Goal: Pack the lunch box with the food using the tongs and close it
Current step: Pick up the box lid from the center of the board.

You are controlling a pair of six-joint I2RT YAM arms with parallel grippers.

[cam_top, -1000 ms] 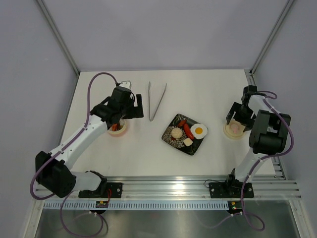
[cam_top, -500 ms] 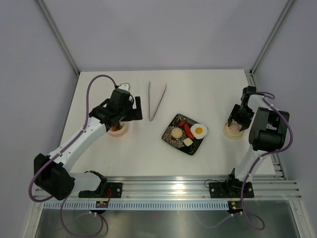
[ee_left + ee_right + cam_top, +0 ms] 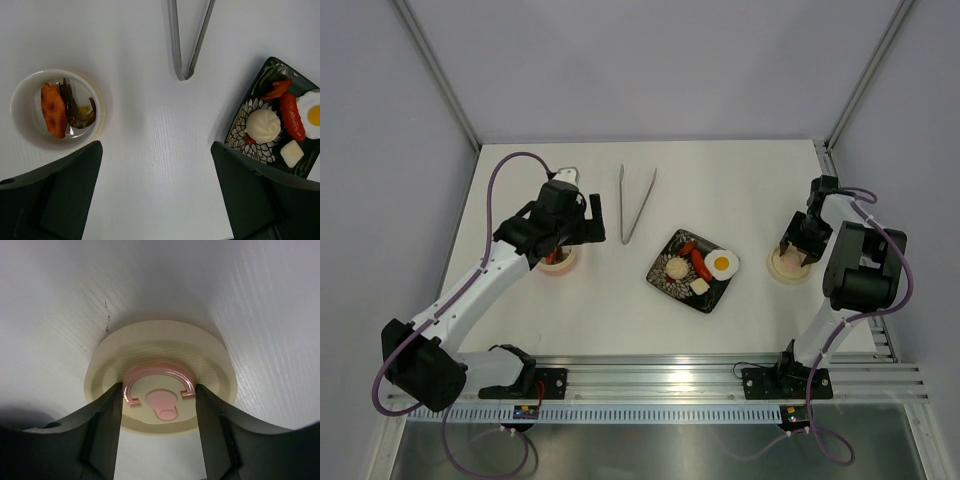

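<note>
One tongs (image 3: 624,205) at twelve o'clock; lunch box (image 3: 22,95) holds two food pieces (image 3: 53,110); left pincer (image 3: 155,150) gapes empty, right pincer (image 3: 159,405) clamps lid (image 3: 160,340).

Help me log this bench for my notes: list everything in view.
table: one, white, under everything
tub: one, cream, left, uncovered
orange piece: one, orange, in tub
brown piece: one, brown-green, in tub
tongs: one, silver, back centre
plate: one, black patterned, centre
bun: one, pale, on plate
sausage: one, red, on plate
egg: one, white-yellow, on plate
cube: one, pale, on plate
small piece: one, red-orange, on plate
lid: one, cream with pink handle, right
left gripper: black, open, above table near tub
right gripper: black, shut on lid's handle
</note>
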